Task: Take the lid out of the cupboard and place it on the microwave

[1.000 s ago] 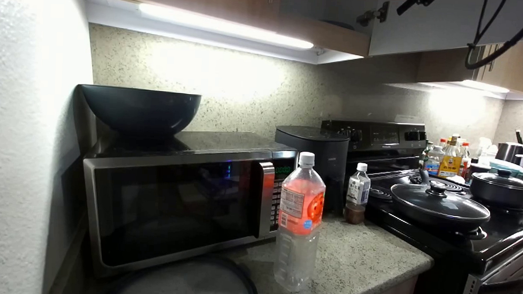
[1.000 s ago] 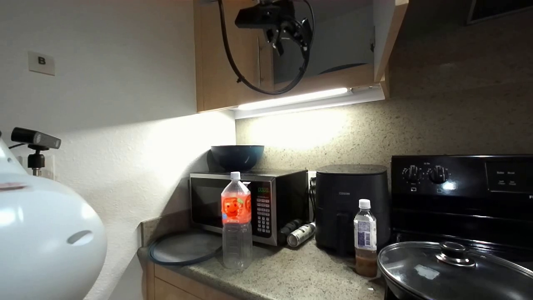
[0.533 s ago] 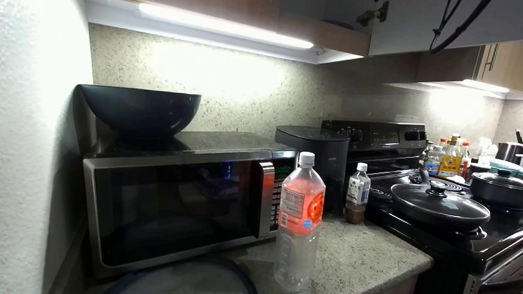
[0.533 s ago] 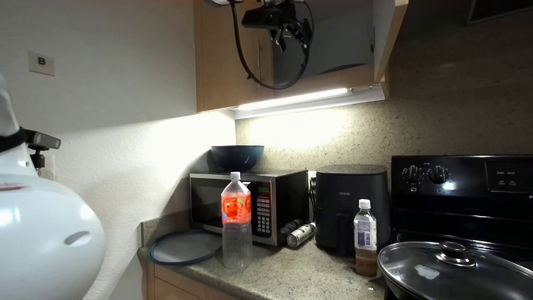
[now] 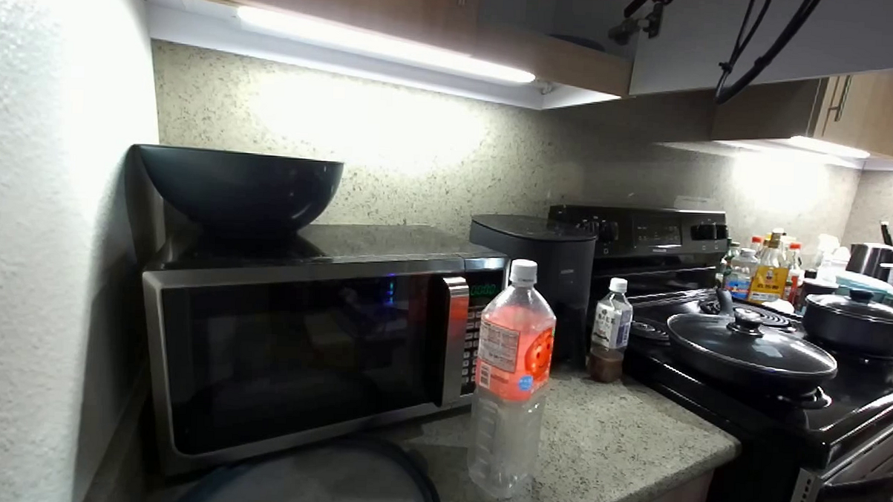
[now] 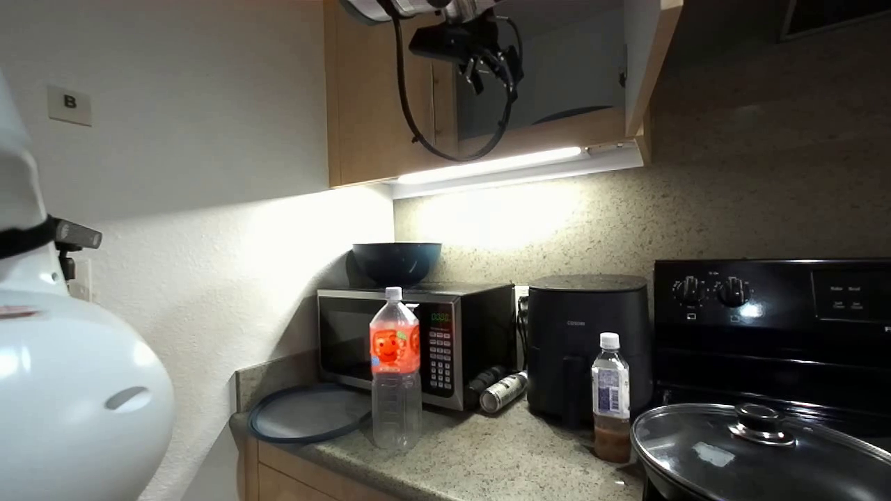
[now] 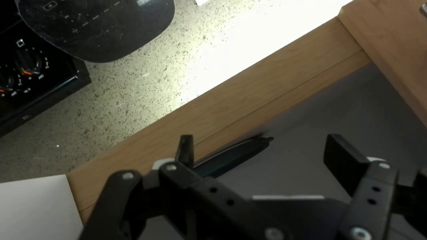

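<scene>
The lid shows only as a dark teal edge (image 7: 233, 156) lying on the shelf behind the front rail of the open cupboard (image 7: 267, 86). Its edge also shows in both exterior views (image 5: 576, 42) (image 6: 572, 114); most of it is hidden. My gripper (image 7: 263, 150) is open and empty in the wrist view. The left finger overlaps the lid's near part there; contact cannot be told. In an exterior view the gripper (image 6: 491, 73) hangs in front of the cupboard opening (image 6: 379, 104). The microwave (image 5: 302, 357) stands on the counter below, also in an exterior view (image 6: 487, 327).
A big dark bowl (image 5: 248, 192) sits on the microwave's left part. The cupboard door (image 6: 652, 66) stands open. A blue-rimmed round cover (image 6: 310, 416), a tall bottle (image 5: 515, 380), a small bottle (image 6: 610, 400) and an air fryer (image 6: 588, 341) stand on the counter.
In an exterior view my gripper is at nearly the same place before the cupboard. The arm's cable has shifted left in an exterior view. The lid's edge has not moved.
</scene>
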Controlling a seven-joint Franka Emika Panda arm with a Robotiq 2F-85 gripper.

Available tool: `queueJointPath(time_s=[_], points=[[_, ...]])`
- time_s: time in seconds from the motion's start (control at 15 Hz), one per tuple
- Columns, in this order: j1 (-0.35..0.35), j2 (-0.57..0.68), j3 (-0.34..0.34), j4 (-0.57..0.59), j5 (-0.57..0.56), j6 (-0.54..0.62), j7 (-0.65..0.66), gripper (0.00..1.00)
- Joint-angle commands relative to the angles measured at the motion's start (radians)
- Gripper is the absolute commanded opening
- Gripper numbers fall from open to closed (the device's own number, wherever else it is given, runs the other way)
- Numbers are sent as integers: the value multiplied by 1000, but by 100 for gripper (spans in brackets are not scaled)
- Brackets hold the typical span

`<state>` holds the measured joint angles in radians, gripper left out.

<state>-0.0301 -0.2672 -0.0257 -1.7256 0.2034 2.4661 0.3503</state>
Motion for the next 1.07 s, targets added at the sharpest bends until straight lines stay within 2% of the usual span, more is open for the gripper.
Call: queueJointPath(time_s=[0.0,0.4,0.47,0.8,1.0], points=[[-45,121,36,121,-65,9,166,100],[-62,262,12,319,-249,-50,525,100],[-50,221,11,240,-196,-8,420,100],[-53,272,5,319,-254,-21,539,100],[-56,324,-2,386,-330,-39,656,100]])
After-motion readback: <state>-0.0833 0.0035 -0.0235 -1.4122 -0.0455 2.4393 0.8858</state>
